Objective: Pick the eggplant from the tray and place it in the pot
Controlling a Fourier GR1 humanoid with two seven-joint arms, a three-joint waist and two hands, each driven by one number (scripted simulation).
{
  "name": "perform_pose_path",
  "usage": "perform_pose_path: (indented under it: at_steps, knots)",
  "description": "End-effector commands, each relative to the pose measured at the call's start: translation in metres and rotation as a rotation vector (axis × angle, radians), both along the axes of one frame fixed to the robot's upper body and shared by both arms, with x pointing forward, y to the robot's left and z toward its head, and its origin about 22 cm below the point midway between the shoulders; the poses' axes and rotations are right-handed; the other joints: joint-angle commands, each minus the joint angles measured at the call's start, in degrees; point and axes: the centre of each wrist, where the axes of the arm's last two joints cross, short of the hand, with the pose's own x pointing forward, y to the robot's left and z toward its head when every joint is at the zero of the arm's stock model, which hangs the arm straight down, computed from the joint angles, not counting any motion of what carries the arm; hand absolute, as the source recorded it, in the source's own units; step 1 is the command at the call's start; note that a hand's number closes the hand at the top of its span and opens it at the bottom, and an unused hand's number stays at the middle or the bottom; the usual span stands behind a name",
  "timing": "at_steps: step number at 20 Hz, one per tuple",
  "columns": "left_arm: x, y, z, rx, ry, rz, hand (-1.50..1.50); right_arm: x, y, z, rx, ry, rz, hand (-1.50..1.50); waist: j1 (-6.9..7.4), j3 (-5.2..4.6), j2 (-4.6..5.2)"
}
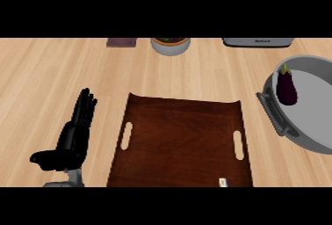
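eggplant [286, 89]: lies inside pot [315, 110] at right edge of counter [52, 66] | tray [182, 136]: sits by near edge, centre | left hand [70, 139]: rests released, fingers straight, just left of tray | right hand: out of frame

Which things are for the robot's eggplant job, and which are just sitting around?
For the job: eggplant, lying in the pot; brown tray; left hand, open beside the tray.

Just sitting around: potted plant, grey appliance, dark square thing, all at the back.
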Motion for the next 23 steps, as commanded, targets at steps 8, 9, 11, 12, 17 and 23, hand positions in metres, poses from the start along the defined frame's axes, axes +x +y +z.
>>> perform_pose_path:
  at_steps: [8, 9, 11, 12, 17, 23]
  knots:
    - [0.016, 0.007, 0.007, -0.004, -0.009, -0.004, 0.0, -0.057, -0.049, 0.005, 0.004, -0.106, -0.019, -1.5, 0.37, 0.11, 0.32]
    - [0.0, -0.008, -0.006, 0.003, 0.004, -0.007, 0.0, -0.061, -0.048, -0.002, 0.005, -0.095, -0.025, -1.5, 0.27, 0.06, 0.1]
    - [0.002, -0.016, 0.009, -0.029, 0.0, -0.017, 0.0, -0.07, -0.058, 0.007, 0.006, -0.111, -0.041, -1.5, 0.85, 0.22, 0.32]
    - [0.01, -0.004, 0.004, -0.003, -0.015, -0.012, 0.0, -0.077, -0.062, 0.008, -0.003, -0.099, -0.043, -1.5, 0.63, 0.2, 0.42]
    - [0.002, 0.005, 0.007, 0.002, -0.015, -0.003, 0.0, -0.087, -0.066, 0.003, 0.033, -0.157, -0.101, -1.5, 0.62, 0.19, 0.19]
    - [0.005, 0.004, -0.002, -0.008, -0.008, -0.018, 0.0, -0.11, -0.079, 0.007, 0.038, -0.206, -0.186, -1.5, 0.66, 0.33, 0.45]
